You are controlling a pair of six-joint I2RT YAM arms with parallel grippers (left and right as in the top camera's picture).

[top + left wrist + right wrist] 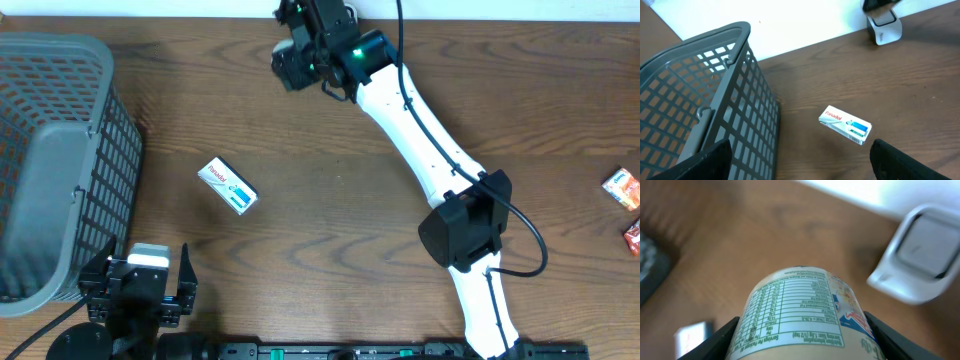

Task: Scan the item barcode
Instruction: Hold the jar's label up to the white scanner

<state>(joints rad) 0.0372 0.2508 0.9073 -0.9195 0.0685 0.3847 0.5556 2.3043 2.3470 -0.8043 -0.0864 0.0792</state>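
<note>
The right gripper [802, 332] is clamped on a can [800, 305], label facing up, at the far middle of the table, just left of the white scanner [920, 255]. The left gripper [146, 272] sits at the near left, jaws apart and empty. A box [228, 186] lies right of the basket [112, 170]. Two packets [622, 188] lie far right.
</note>
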